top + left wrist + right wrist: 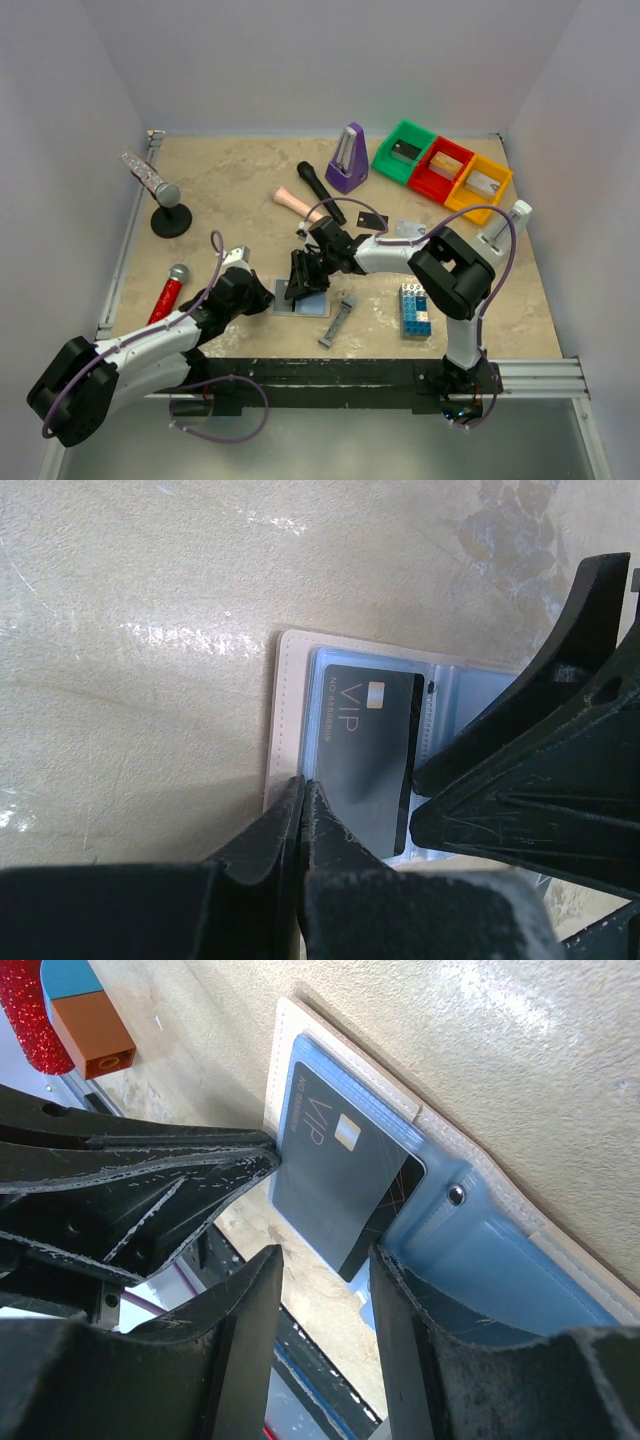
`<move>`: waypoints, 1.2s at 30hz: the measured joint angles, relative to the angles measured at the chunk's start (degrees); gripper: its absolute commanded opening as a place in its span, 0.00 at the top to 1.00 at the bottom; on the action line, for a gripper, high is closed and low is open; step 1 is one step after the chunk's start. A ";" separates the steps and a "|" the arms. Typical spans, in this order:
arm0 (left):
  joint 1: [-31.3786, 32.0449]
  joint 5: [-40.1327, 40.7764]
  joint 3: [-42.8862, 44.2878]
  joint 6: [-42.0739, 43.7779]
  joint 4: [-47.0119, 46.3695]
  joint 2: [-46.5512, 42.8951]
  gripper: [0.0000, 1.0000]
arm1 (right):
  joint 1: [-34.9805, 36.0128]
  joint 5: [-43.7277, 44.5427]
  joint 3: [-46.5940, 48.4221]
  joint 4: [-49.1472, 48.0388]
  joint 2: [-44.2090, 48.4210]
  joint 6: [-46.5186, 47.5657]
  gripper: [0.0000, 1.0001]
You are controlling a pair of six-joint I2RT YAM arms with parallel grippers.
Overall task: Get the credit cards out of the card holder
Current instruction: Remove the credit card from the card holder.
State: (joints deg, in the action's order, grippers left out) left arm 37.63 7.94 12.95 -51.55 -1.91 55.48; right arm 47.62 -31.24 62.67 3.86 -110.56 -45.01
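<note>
Black card (340, 1175) pokes out of card holder (500, 1270), near 6 o'clock on surface (230, 180) | long axis 12-to-6 in left wrist view | right end effector (325, 1260) half open, card corner between its jaws, ungripped, nearer | left end effector (303, 785) closed, empty, tips on holder's pale edge

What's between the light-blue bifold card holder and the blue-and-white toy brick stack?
A narrow grey bar-shaped piece lies between the card holder and the brick stack; the top view shows it.

Grey bar (337, 320) close beside card holder (315, 305)
</note>
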 measured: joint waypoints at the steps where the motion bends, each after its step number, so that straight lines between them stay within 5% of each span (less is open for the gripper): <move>1: 0.00 0.00 -0.09 0.00 0.11 0.00 0.99 | 0.00 0.00 0.00 0.00 0.00 0.00 0.54; 36: 0.00 0.33 -0.50 -1.42 -0.17 0.00 1.00 | 0.00 0.28 0.00 0.02 0.11 0.00 0.48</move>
State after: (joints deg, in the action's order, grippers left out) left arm 37.63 8.27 12.45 -52.97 -2.09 55.48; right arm 47.62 -30.96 62.67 3.88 -110.45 -45.01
